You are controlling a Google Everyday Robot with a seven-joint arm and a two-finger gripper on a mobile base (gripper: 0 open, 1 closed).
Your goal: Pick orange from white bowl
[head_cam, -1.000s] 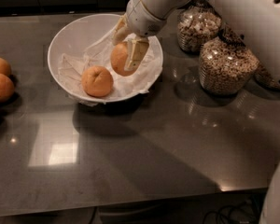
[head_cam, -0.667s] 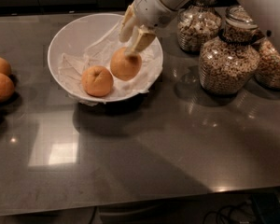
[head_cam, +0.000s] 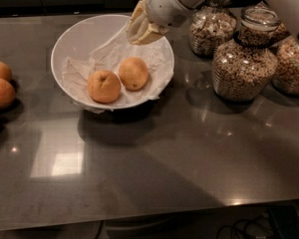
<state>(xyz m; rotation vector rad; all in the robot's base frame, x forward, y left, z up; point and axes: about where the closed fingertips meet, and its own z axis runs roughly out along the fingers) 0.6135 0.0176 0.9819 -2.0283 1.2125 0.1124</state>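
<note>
The white bowl (head_cam: 70, 39) stands at the back left of the dark counter, lined with crumpled white paper. Two fruits lie in it side by side. The orange (head_cam: 133, 73), pale and smooth, is the right one. A deeper-orange fruit with a stem dimple (head_cam: 103, 85) lies to its left, touching or nearly touching it. My gripper (head_cam: 142, 31) hangs over the bowl's back right rim, above and behind the orange and clear of it. The orange rests on the paper with nothing touching it from above.
Three glass jars of cereal (head_cam: 244, 59) stand to the right of the bowl, the nearest (head_cam: 212, 31) close to my arm. Several more oranges (head_cam: 0, 91) lie at the counter's left edge. The counter's front edge runs along the bottom.
My gripper was down around the orange in the bowl. It has since risen up and back without it. The orange stays in the bowl, about where it was.
</note>
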